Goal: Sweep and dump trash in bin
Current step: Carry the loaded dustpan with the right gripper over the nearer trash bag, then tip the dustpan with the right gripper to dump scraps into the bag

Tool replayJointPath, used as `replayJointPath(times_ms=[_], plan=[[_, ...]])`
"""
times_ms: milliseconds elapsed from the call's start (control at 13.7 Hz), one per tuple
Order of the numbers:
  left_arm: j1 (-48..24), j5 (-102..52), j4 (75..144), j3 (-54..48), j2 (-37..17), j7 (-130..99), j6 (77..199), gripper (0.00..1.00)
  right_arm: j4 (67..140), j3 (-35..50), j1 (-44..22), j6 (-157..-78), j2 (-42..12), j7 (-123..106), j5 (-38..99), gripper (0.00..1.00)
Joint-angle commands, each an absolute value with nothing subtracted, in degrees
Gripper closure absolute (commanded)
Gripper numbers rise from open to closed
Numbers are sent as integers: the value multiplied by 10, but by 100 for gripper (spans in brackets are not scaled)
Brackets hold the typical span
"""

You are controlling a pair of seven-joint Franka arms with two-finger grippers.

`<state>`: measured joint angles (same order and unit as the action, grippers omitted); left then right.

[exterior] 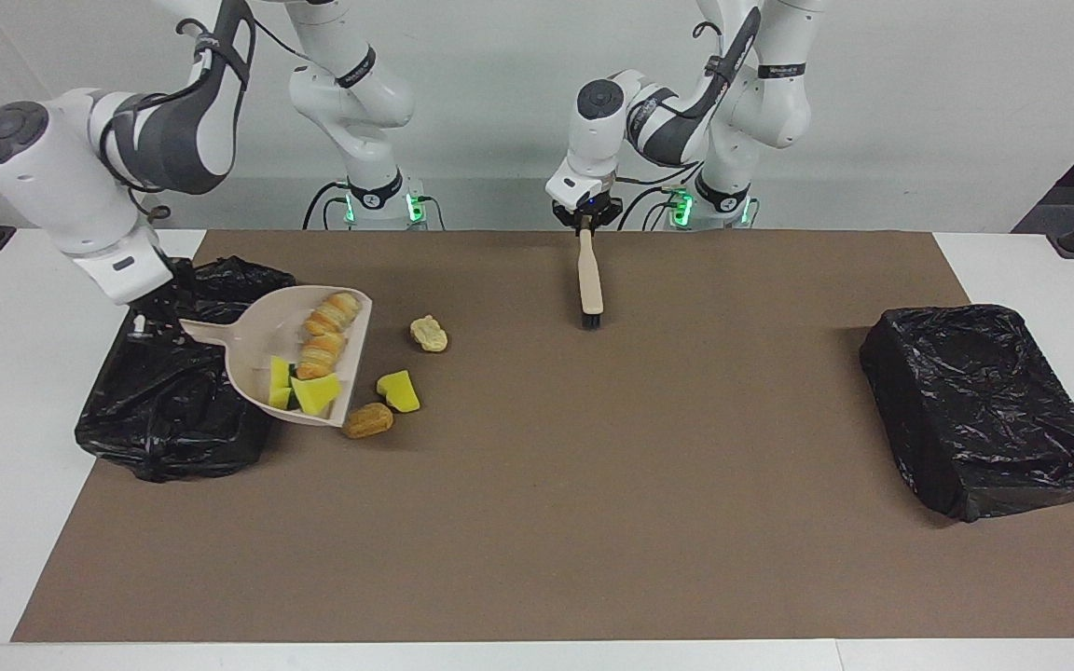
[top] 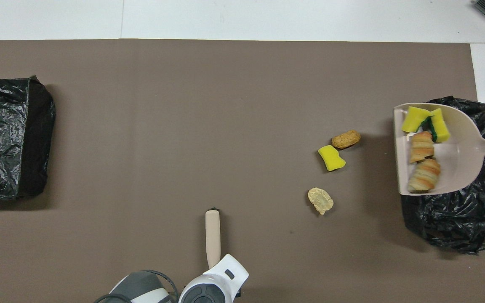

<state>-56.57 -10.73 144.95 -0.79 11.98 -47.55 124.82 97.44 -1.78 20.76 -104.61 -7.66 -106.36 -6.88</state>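
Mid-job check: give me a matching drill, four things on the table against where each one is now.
Things:
1. dustpan
2. brush
3. pale scrap
4. two pastry rolls

Places:
A. in the dustpan
B. lying on the brown mat
C. raised over the bin at the right arm's end
D. hanging from the left gripper

Pairs: 1-C, 2-D, 3-B, 4-A

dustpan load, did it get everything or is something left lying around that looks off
Three scraps remain on the brown mat, missed by the dustpan now held over the bin: a yellow sponge chunk, an orange pastry lump beside it, and a pale lump nearer the robots.
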Motion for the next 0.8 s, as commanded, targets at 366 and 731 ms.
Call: replayJointPath(times_ms=[366, 731], plan=[[-445, -81, 1363, 4, 123, -370, 1140, 0, 1045, -8, 233, -1105, -35, -989, -303, 100], [-270, -39, 1198, 5, 124, -184, 1017, 0, 1080, -9, 174, -1084, -8, -890, -426, 100]])
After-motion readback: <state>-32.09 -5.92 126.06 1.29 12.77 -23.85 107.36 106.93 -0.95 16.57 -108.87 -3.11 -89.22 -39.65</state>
